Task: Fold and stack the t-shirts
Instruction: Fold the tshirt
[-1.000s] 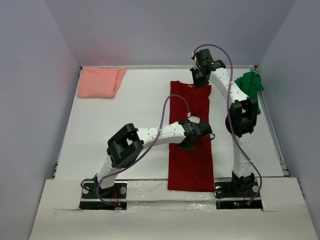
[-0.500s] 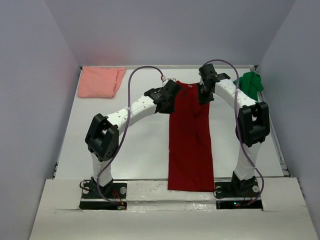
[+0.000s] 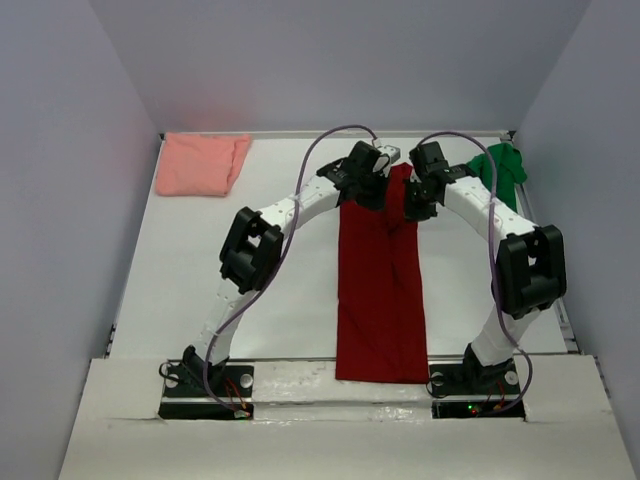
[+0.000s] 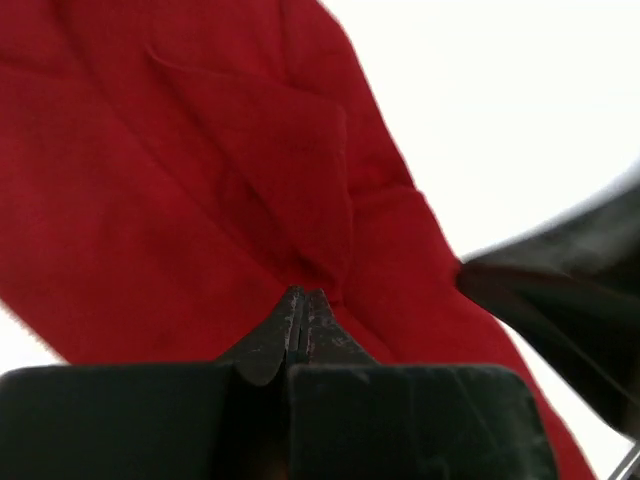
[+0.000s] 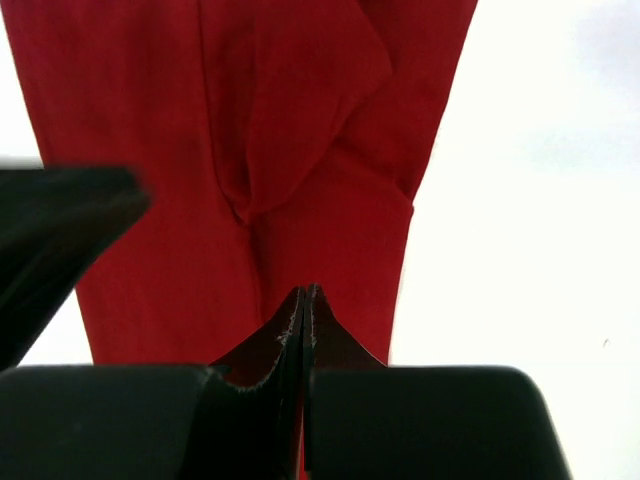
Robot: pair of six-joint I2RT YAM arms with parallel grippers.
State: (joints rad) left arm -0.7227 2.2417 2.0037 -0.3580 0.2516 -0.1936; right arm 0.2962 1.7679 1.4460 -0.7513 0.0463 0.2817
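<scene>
1. The left gripper (image 4: 303, 300) and the right gripper (image 5: 305, 298) are each shut but empty above the far end of the dark red t-shirt (image 3: 380, 300).
2. That shirt lies in the middle as 1 narrow strip and apparently lacks its crosswise folds. The pale salmon pink t-shirt (image 3: 200, 165) sits folded far left, and the green t-shirt (image 3: 500, 168) is bunched far right. Nothing is stacked.
3. From above, the arms hide the red shirt's far edge.

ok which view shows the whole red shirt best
Top external: the dark red t-shirt lies there as one long strip, only its far end partly hidden. The wrist views show just creased patches below the left gripper and right gripper.
</scene>
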